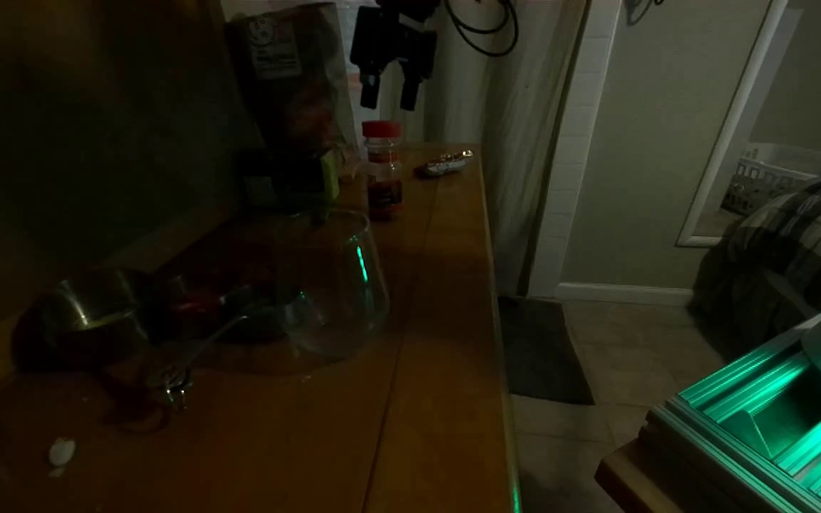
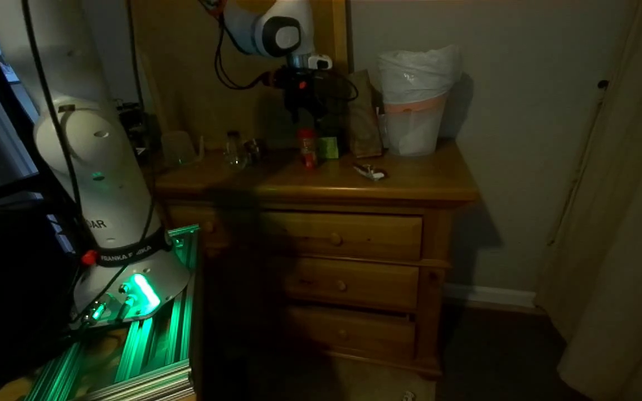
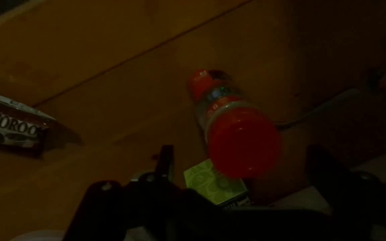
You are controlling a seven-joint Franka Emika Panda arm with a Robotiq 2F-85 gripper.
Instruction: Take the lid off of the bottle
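Observation:
The lid is a round red cap on top of the bottle, seen in both exterior views and large in the wrist view. The bottle stands upright on the wooden dresser top, clear above and dark red below; it also shows in an exterior view and the wrist view. My gripper is open and empty, pointing down just above the lid, apart from it. In the wrist view its dark fingers appear on either side of the lid. It also shows in an exterior view.
A green box and a tall bag stand behind the bottle. A foil wrapper lies near the dresser's edge. A clear glass vessel and a metal bowl stand along the dresser. A lined bin stands at the back.

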